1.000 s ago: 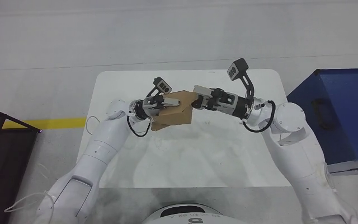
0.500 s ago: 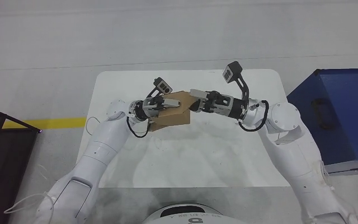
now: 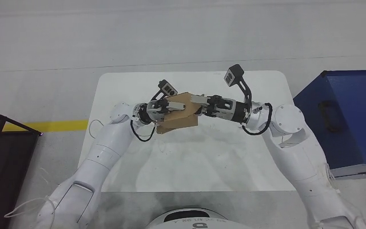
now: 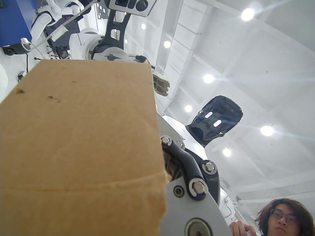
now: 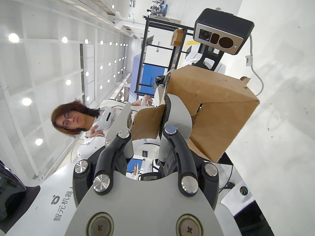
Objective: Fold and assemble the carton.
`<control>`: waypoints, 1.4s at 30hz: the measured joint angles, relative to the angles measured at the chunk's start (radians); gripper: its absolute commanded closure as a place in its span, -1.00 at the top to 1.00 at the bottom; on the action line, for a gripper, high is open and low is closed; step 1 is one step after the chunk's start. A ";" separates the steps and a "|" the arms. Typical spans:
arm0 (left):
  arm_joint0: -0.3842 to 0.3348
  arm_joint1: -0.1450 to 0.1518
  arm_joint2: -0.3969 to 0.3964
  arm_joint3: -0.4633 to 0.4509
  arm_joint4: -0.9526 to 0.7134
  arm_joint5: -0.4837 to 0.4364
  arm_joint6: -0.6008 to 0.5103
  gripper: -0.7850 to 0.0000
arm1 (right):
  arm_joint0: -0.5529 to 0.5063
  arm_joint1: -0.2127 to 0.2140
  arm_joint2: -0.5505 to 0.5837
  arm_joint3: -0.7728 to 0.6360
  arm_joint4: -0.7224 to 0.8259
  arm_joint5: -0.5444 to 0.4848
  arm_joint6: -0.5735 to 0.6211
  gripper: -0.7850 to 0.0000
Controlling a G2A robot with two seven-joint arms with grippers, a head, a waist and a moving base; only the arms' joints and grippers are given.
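The carton [image 3: 177,113] sits over the rear middle of the table [image 3: 189,166], between the two grippers. The left gripper [image 3: 169,105] clasps its left end. The right gripper [image 3: 198,105] meets its right end, with a loose flap [image 5: 145,124] lying between its spread fingers [image 5: 177,114]. A bin [image 3: 337,120] stands on the floor off the table's right side, and a floor stripe [image 3: 51,125] runs off to the left.

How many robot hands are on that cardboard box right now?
2. The left gripper meets the carton from the left arm's side. The right gripper is at the opposite end, fingers apart with a flap between them. Contact behind the cardboard may be hidden.
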 measured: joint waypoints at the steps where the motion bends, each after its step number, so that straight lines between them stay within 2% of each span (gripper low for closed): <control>1: 0.000 0.000 -0.001 0.000 -0.002 -0.001 0.000 -1.00 | -0.005 0.001 0.007 -0.002 0.001 0.000 -0.001 -0.42; 10: -0.004 0.003 0.002 -0.003 -0.010 -0.003 0.000 -1.00 | -0.059 0.020 0.093 -0.020 -0.051 0.032 0.009 -0.41; 14: -0.009 0.003 0.007 -0.002 -0.012 -0.003 0.000 -1.00 | -0.075 0.029 0.118 -0.029 -0.085 0.070 0.031 -0.12; 16: -0.011 0.003 0.010 -0.002 -0.013 -0.004 0.000 -1.00 | -0.080 0.033 0.123 -0.031 -0.105 0.090 0.048 0.23; 18: -0.013 0.003 0.013 -0.002 -0.015 -0.006 0.000 -1.00 | -0.083 0.036 0.122 -0.035 -0.121 0.103 0.065 0.36; 20: -0.014 0.003 0.016 -0.001 -0.017 -0.006 0.000 -1.00 | -0.084 0.038 0.118 -0.038 -0.132 0.112 0.077 0.36; 27: -0.015 0.004 0.020 0.000 -0.022 -0.010 0.000 -1.00 | -0.074 0.045 0.096 -0.047 -0.200 0.134 0.098 0.56; 30: -0.015 0.005 0.022 -0.002 -0.024 -0.013 0.000 -1.00 | -0.069 0.048 0.088 -0.040 -0.228 0.146 0.101 0.56; 33: -0.014 0.005 0.024 -0.006 -0.026 -0.015 0.000 -1.00 | -0.062 0.050 0.083 -0.027 -0.241 0.162 0.103 0.69; 35: -0.013 0.006 0.025 -0.008 -0.028 -0.017 0.000 -1.00 | -0.060 0.051 0.081 -0.021 -0.246 0.170 0.107 0.95; 36: -0.013 0.006 0.026 -0.008 -0.029 -0.018 0.000 -1.00 | -0.059 0.052 0.080 -0.017 -0.247 0.175 0.111 0.98; 42: -0.012 0.007 0.031 -0.012 -0.032 -0.020 0.000 -1.00 | -0.057 0.055 0.063 -0.009 -0.239 0.184 0.129 0.98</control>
